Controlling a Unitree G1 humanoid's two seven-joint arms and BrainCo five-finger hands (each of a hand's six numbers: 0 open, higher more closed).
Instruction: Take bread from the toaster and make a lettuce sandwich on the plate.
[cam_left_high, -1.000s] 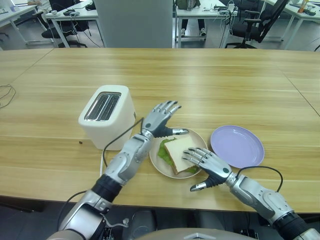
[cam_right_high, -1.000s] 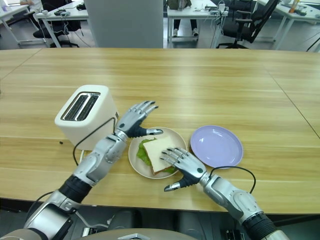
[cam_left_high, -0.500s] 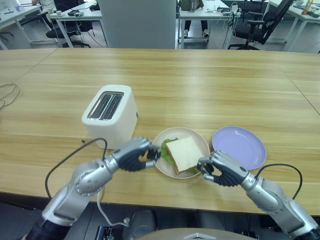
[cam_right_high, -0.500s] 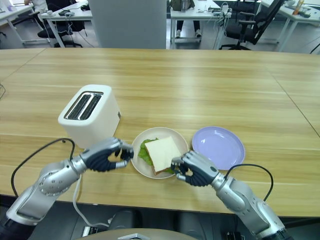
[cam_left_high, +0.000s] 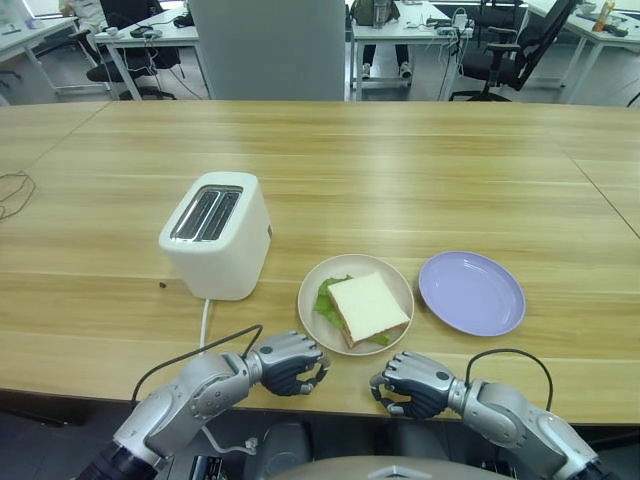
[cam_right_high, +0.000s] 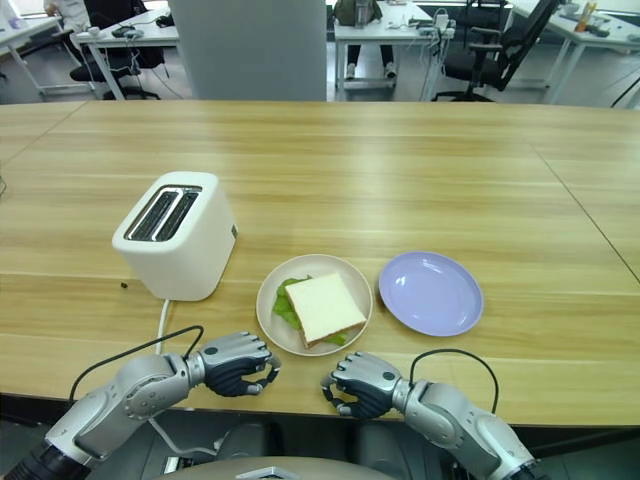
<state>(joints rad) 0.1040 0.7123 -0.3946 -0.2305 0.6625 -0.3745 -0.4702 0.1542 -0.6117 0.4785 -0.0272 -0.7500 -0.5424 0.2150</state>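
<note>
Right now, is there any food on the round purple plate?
No, the round purple plate is bare; the lettuce sandwich sits on the beige plate beside it.

A white toaster (cam_left_high: 213, 235) is standing upright left of centre on the table (cam_left_high: 420, 170). Beside it, nearer the front edge, a beige plate (cam_left_high: 392, 277) is holding a bread slice (cam_left_high: 368, 305) lying over green lettuce (cam_left_high: 325, 300).

Wooden table (cam_left_high: 400, 170), near side.
White toaster (cam_left_high: 214, 233) at left, beige plate (cam_left_high: 390, 274) beside it, purple plate (cam_left_high: 471, 292) just right of that.
</note>
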